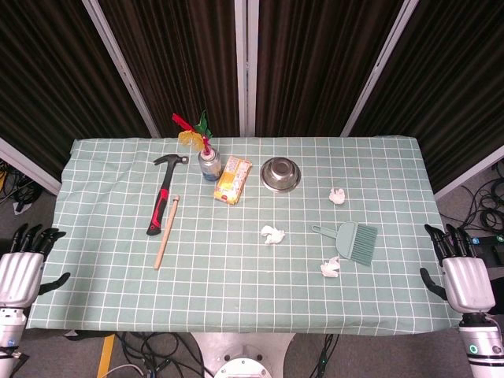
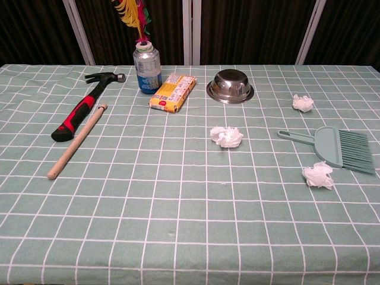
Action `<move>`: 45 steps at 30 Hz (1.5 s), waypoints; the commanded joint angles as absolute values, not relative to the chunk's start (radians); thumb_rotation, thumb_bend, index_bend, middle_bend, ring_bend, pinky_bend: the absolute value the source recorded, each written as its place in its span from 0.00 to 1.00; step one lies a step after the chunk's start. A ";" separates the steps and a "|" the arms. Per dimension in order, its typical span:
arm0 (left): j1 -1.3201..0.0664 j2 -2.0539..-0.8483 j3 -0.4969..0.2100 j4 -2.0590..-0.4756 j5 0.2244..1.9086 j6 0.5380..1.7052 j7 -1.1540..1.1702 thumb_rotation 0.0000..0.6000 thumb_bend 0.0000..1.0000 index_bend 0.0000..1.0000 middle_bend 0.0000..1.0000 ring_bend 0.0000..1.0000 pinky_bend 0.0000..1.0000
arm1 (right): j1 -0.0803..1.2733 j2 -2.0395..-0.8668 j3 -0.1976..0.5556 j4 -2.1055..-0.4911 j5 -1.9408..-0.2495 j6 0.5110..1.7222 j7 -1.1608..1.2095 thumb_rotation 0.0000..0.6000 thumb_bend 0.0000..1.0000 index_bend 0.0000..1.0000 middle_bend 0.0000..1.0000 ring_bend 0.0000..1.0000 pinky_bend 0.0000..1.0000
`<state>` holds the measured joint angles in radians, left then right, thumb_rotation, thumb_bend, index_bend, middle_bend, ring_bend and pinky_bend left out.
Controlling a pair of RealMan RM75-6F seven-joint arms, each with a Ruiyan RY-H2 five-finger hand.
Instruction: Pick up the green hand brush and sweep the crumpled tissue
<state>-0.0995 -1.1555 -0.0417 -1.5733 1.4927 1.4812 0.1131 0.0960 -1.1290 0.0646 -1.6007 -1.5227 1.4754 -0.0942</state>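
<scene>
The green hand brush (image 1: 351,240) (image 2: 336,145) lies flat on the right half of the checked cloth, handle toward the table's middle. Three crumpled tissues lie around it: one (image 1: 272,234) (image 2: 227,136) left of the handle, one (image 1: 331,268) (image 2: 318,175) just in front of the bristles, one (image 1: 337,195) (image 2: 303,103) behind it. My right hand (image 1: 458,270) hangs open off the table's right edge, well clear of the brush. At the left edge my left hand (image 1: 22,264) is open too and holds nothing. Neither hand shows in the chest view.
On the left half lie a red-and-black hammer (image 1: 164,198) (image 2: 81,110) and a wooden stick (image 1: 166,231) (image 2: 76,142). At the back stand a can with feathers (image 1: 208,161) (image 2: 146,68), a yellow packet (image 1: 233,179) (image 2: 173,92) and an upturned steel bowl (image 1: 280,173) (image 2: 230,85).
</scene>
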 commanded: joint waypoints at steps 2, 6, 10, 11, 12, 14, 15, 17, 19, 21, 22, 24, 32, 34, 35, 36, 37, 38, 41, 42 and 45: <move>-0.101 -1.157 -0.041 -1.574 1.490 1.476 0.115 1.00 0.14 0.21 0.18 0.10 0.06 | 0.101 -1.124 0.063 -1.608 -1.524 1.466 -0.078 1.00 0.24 0.02 0.15 0.00 0.06; -0.100 -1.158 -0.043 -1.574 1.494 1.485 0.119 1.00 0.14 0.21 0.18 0.10 0.06 | 0.104 -1.114 0.057 -1.616 -1.527 1.452 -0.053 1.00 0.24 0.02 0.15 0.00 0.06; -0.099 -1.160 -0.043 -1.571 1.500 1.492 0.113 1.00 0.14 0.21 0.18 0.10 0.06 | 0.134 -1.107 0.058 -1.633 -1.536 1.408 0.010 1.00 0.24 0.03 0.18 0.02 0.06; -0.099 -1.161 -0.044 -1.569 1.501 1.493 0.110 1.00 0.14 0.21 0.18 0.10 0.06 | 0.149 -1.108 0.063 -1.634 -1.535 1.389 0.029 1.00 0.24 0.04 0.20 0.03 0.06; -0.099 -1.162 -0.044 -1.567 1.503 1.494 0.108 1.00 0.14 0.21 0.18 0.10 0.06 | 0.166 -1.110 0.071 -1.632 -1.530 1.366 0.046 1.00 0.24 0.05 0.21 0.03 0.06; -0.100 -1.164 -0.042 -1.562 1.512 1.499 0.099 1.00 0.14 0.21 0.18 0.10 0.06 | 0.215 -1.124 0.094 -1.623 -1.502 1.295 0.060 1.00 0.24 0.09 0.24 0.03 0.06; -0.099 -1.164 -0.042 -1.559 1.516 1.503 0.097 1.00 0.14 0.21 0.18 0.10 0.06 | 0.239 -1.131 0.105 -1.619 -1.485 1.260 0.057 1.00 0.24 0.11 0.25 0.03 0.06; -0.095 -1.163 -0.039 -1.555 1.523 1.511 0.089 1.00 0.14 0.21 0.18 0.10 0.06 | 0.295 -1.154 0.127 -1.608 -1.442 1.175 0.022 1.00 0.25 0.21 0.31 0.04 0.07; -0.089 -1.164 -0.037 -1.552 1.525 1.521 0.081 1.00 0.14 0.21 0.18 0.10 0.06 | 0.347 -1.193 0.153 -1.592 -1.381 1.102 -0.032 1.00 0.25 0.27 0.34 0.04 0.07; -0.084 -1.165 -0.035 -1.552 1.526 1.527 0.075 1.00 0.14 0.21 0.18 0.10 0.06 | 0.391 -1.237 0.173 -1.572 -1.330 1.048 -0.073 1.00 0.24 0.29 0.35 0.04 0.07; -0.081 -1.166 -0.034 -1.550 1.528 1.531 0.073 1.00 0.14 0.21 0.18 0.10 0.06 | 0.418 -1.271 0.183 -1.551 -1.302 1.021 -0.103 1.00 0.22 0.30 0.36 0.04 0.07; -0.078 -1.167 -0.032 -1.547 1.529 1.534 0.072 1.00 0.14 0.21 0.18 0.10 0.06 | 0.452 -1.327 0.193 -1.512 -1.265 0.992 -0.154 1.00 0.17 0.30 0.36 0.04 0.07; -0.065 -1.173 -0.028 -1.531 1.525 1.544 0.052 1.00 0.14 0.21 0.18 0.10 0.06 | 0.536 -1.538 0.199 -1.343 -1.128 0.943 -0.315 1.00 0.16 0.33 0.38 0.04 0.07; -0.067 -1.173 -0.028 -1.527 1.524 1.537 0.046 1.00 0.14 0.21 0.18 0.10 0.06 | 0.553 -1.575 0.203 -1.308 -1.106 0.932 -0.326 1.00 0.17 0.34 0.38 0.04 0.07; -0.068 -1.174 -0.028 -1.525 1.525 1.536 0.044 1.00 0.14 0.21 0.18 0.10 0.06 | 0.559 -1.589 0.204 -1.292 -1.098 0.930 -0.332 1.00 0.17 0.34 0.38 0.04 0.07; -0.069 -1.176 -0.029 -1.522 1.526 1.537 0.043 1.00 0.14 0.21 0.18 0.10 0.06 | 0.564 -1.602 0.205 -1.276 -1.092 0.929 -0.339 1.00 0.18 0.34 0.39 0.04 0.07; -0.069 -1.177 -0.029 -1.520 1.527 1.537 0.041 1.00 0.14 0.21 0.18 0.10 0.06 | 0.571 -1.619 0.207 -1.257 -1.085 0.929 -0.345 1.00 0.19 0.34 0.39 0.04 0.07; -0.069 -1.178 -0.030 -1.518 1.527 1.537 0.040 1.00 0.14 0.21 0.18 0.10 0.06 | 0.576 -1.630 0.209 -1.245 -1.081 0.929 -0.347 1.00 0.21 0.35 0.40 0.04 0.07; -0.070 -1.181 -0.030 -1.515 1.527 1.535 0.035 1.00 0.14 0.21 0.18 0.10 0.06 | 0.590 -1.659 0.214 -1.211 -1.075 0.931 -0.350 1.00 0.23 0.36 0.43 0.07 0.07; -0.069 -1.180 -0.030 -1.515 1.526 1.534 0.034 1.00 0.14 0.21 0.18 0.10 0.06 | 0.593 -1.667 0.212 -1.201 -1.075 0.934 -0.355 1.00 0.23 0.36 0.44 0.07 0.07; -0.069 -1.180 -0.030 -1.514 1.523 1.531 0.031 1.00 0.13 0.21 0.18 0.10 0.06 | 0.600 -1.688 0.204 -1.175 -1.072 0.938 -0.378 1.00 0.24 0.38 0.46 0.08 0.07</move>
